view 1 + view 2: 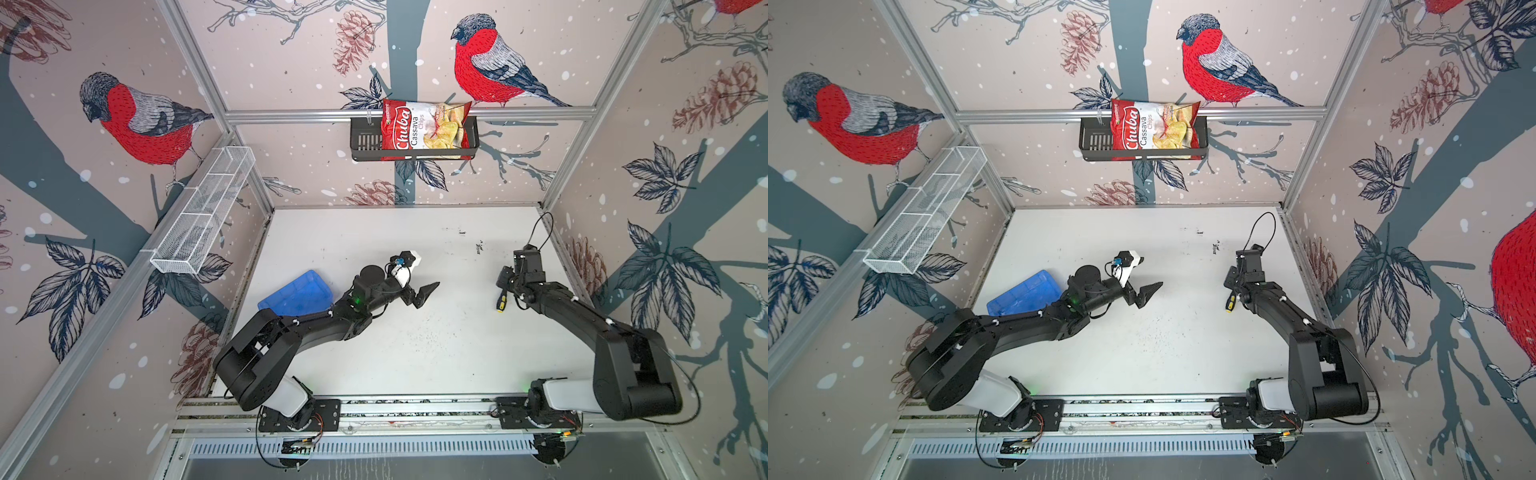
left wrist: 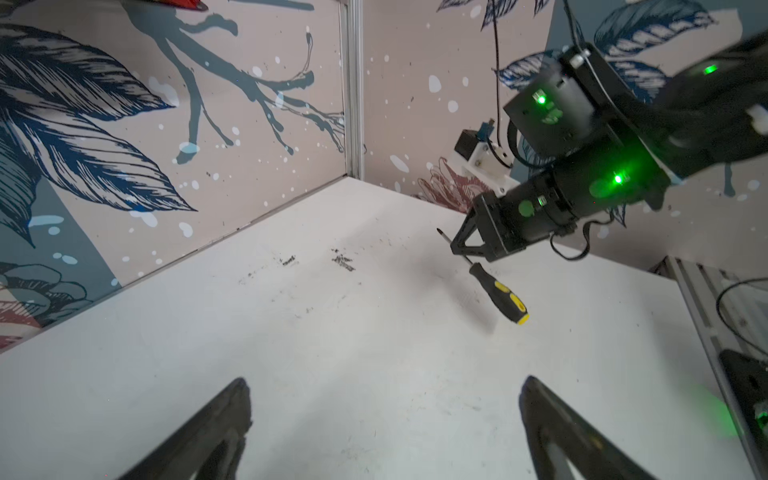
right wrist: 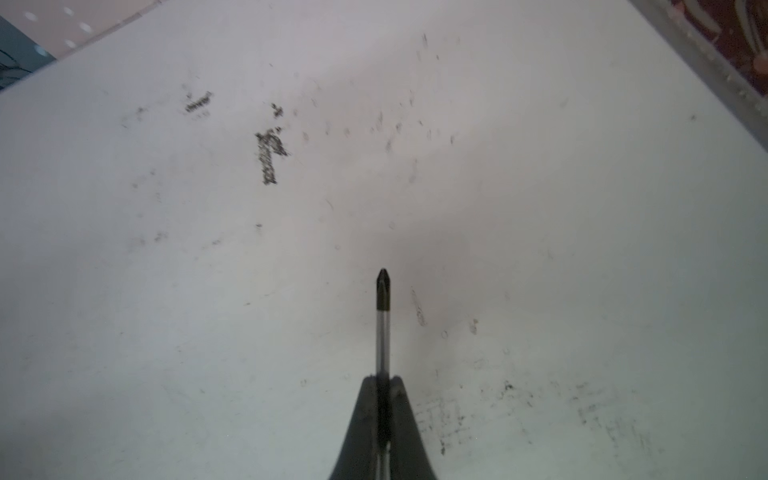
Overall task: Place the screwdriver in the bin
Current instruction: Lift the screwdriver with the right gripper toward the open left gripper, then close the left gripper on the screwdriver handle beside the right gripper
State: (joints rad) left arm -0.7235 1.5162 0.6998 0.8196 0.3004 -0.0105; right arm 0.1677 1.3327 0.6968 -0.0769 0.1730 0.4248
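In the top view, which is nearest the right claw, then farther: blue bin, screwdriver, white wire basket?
1. screwdriver, held in the right claw.
2. blue bin, across on the left side.
3. white wire basket, hanging even farther left.

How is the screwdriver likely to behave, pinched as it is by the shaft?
Probably stiff: the screwdriver juts straight from the right gripper. The thin, smooth shaft may slip or swivel, since the thicker handle hangs beyond the grip. Dropped, its round handle might roll.

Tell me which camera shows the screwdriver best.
Left wrist view: the screwdriver shows from tip to yellow cap, its shaft pinched in the right gripper. The right wrist view shows only shaft and tip; both top views show only the handle.
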